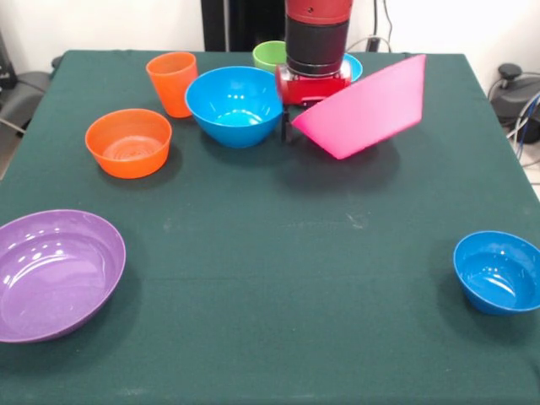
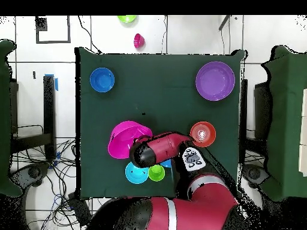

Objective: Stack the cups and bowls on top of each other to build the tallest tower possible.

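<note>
- At the far middle of the green tabletop (image 1: 278, 278): pincer (image 1: 289, 128) clamped on the rim of the huge pink bowl (image 1: 367, 108), bowl tilted steeply and lifted.
- Just left of it: medium blue bowl (image 1: 234, 105), upright.
- Behind the arm: lime green cup (image 1: 269, 55) and cyan bowl (image 1: 353, 65) (mostly hidden).
- Far left: orange cup (image 1: 172, 82), orange bowl (image 1: 128, 142) nearer.
- Near left: purple bowl (image 1: 55, 273).
- Near right: dark blue bowl (image 1: 498, 271).
- No tower, nothing stacked.
</note>
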